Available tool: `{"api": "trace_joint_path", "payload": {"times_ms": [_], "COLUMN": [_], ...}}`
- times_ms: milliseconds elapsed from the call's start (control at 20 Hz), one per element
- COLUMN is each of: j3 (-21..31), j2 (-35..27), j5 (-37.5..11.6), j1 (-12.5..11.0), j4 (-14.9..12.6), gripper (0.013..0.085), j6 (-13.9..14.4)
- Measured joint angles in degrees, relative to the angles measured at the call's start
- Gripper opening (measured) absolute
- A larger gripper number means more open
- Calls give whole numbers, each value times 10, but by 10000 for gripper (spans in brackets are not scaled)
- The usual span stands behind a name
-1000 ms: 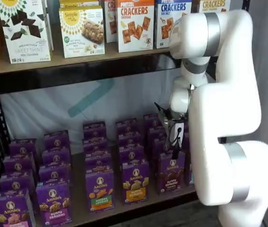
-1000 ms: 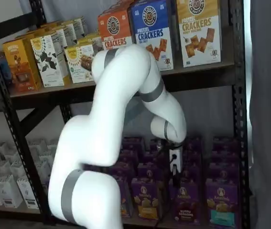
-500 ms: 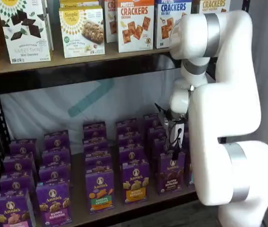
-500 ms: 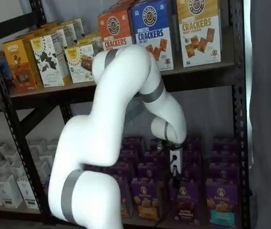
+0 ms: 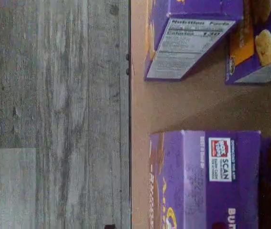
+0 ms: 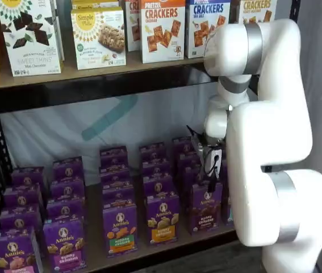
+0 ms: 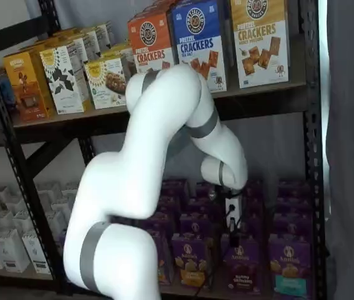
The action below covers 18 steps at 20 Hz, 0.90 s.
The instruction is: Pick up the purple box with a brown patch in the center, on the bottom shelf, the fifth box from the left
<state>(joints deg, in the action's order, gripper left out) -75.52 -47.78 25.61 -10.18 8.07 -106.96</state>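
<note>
The purple box [image 6: 206, 208] stands upright at the front of the bottom shelf [image 6: 138, 256], with a round white logo and a dark brown patch. It also shows in a shelf view [image 7: 240, 267]. My gripper [image 6: 210, 181] hangs just above its top edge, white body up and black fingers down, with a cable beside it. It shows in both shelf views [image 7: 230, 230]. The fingers are seen side-on, so no gap can be read. The wrist view looks down on a purple carton top with a red SCAN mark [image 5: 207, 176].
Rows of purple cartons fill the bottom shelf; a yellow-band one [image 6: 162, 220] stands left of the target and a teal-band one [image 7: 289, 272] right. Large cracker boxes [image 6: 162, 28] sit on the higher shelf. The wrist view shows the shelf's front edge [image 5: 129, 119] and grey floor [image 5: 54, 95].
The gripper has shifted slightly to the right above the brown-patch carton and the arm's upper links have moved with it. No box has moved.
</note>
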Motion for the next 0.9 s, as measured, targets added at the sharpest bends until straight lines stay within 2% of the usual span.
{"api": "trace_joint_path", "payload": {"times_ms": [350, 900], "j3": [-20, -57], "j2": [-21, -57], "j5": [4, 4], "j1": [-6, -3], "j4": [-19, -39], "gripper": [850, 850], "j6": [11, 31]}}
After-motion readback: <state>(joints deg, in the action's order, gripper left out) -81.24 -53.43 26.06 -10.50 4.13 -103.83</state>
